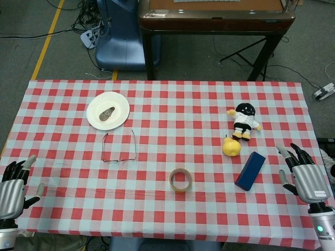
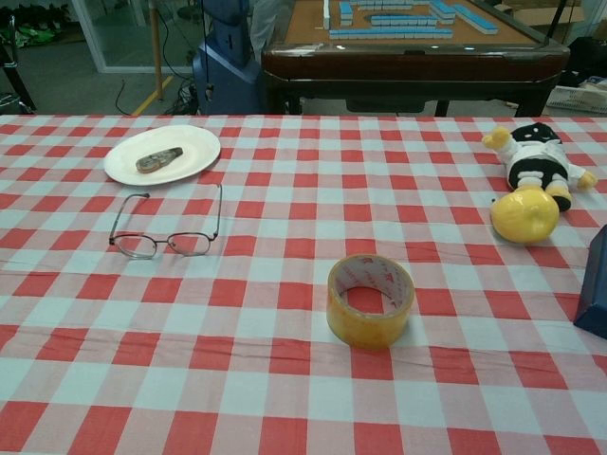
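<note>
Hovering at table edges: left hand [image 1: 11, 191] and right hand [image 1: 308, 178], fingers spread, holding nothing; glossy dark-blue rectangular box [image 1: 250, 170] lying nearest the right hand; hands showing in head view only; chest view showing translucent yellowish tape roll [image 2: 370, 300].

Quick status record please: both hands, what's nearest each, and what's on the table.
left hand: open, holds nothing, at the near left table edge
right hand: open, holds nothing, at the near right edge
nearest left hand: glasses, arms unfolded
nearest right hand: blue box, lying flat
pear: touching the doll's feet
tape roll: near centre, apart from everything
plate: far left, small dark object on it
cover: red checked tablecloth
</note>
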You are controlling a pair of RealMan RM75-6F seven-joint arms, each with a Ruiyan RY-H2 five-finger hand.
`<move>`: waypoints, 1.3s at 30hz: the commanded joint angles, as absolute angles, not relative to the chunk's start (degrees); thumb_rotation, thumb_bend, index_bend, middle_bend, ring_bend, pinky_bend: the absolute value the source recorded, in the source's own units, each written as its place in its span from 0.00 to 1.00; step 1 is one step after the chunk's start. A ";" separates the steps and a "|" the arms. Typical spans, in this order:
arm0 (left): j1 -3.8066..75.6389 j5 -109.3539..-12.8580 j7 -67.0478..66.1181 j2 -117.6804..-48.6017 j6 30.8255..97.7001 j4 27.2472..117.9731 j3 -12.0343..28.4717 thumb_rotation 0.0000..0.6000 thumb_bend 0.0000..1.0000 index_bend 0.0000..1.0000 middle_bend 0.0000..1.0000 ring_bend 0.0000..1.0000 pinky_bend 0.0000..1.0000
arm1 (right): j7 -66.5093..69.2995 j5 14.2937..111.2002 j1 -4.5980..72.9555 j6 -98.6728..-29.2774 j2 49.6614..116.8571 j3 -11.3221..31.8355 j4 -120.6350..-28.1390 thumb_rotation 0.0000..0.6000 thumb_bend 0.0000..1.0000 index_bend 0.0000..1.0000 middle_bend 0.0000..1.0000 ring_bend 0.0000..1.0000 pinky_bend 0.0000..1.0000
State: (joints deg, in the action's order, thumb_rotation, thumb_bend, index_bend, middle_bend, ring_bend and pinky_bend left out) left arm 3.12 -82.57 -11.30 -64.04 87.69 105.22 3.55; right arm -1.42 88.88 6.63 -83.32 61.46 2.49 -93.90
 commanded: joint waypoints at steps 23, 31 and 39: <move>8.30 -82.47 -10.06 -65.23 82.06 102.70 6.08 1.00 0.43 0.06 0.31 0.29 0.13 | -2.07 88.70 7.47 -83.16 60.37 3.55 -94.58 1.00 0.49 0.08 0.25 0.07 0.15; 16.70 -85.21 -7.79 -65.04 69.98 101.24 6.04 1.00 0.43 0.11 0.82 0.69 0.81 | -3.10 88.51 7.91 -82.42 60.06 3.56 -95.44 1.00 0.49 0.08 0.25 0.07 0.15; 26.33 -82.93 -8.01 -68.02 57.16 99.43 7.56 1.00 0.43 0.12 1.00 0.94 1.00 | -3.64 87.83 7.89 -81.94 60.04 3.44 -95.85 1.00 0.49 0.08 0.25 0.07 0.15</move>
